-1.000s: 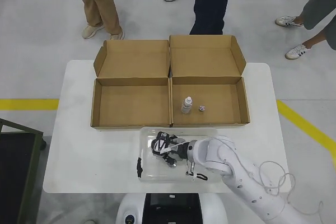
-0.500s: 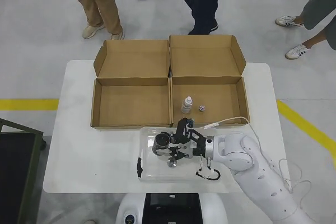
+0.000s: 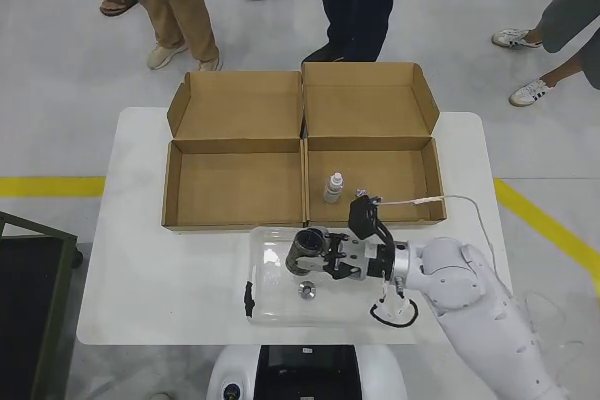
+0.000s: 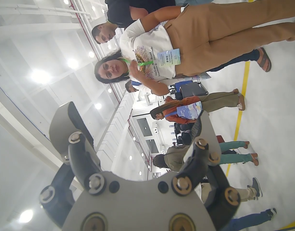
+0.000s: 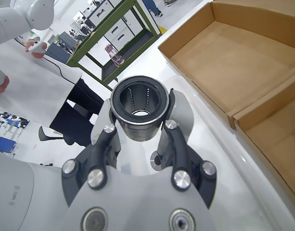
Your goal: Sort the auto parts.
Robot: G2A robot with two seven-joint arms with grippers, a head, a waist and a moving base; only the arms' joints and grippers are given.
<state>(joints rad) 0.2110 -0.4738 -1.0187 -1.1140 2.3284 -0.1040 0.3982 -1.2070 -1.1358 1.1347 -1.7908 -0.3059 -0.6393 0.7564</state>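
My right fingers (image 5: 182, 116) are clamped on a short metal bearing sleeve (image 5: 139, 111), one on each side of its wall. Its open bore, lined with rows of small balls, faces my wrist camera. I hold it over the far half of the clear tray (image 3: 258, 312), which sits on the white bench (image 3: 150, 280) at the near edge. In the tray, near the sleeve, a small washer (image 3: 306, 291) lies flat. A small black piece (image 3: 248, 298) sits at the tray's left rim.

Just beyond the tray are two open cardboard boxes side by side. The left box (image 3: 235, 188) is bare inside. The right box (image 3: 400, 185) holds a white bottle (image 3: 333, 187) standing upright and a small round part (image 3: 360, 193) beside it.

My left fingers (image 4: 62, 123) are spread apart with nothing between them, pointing up toward the hall ceiling.
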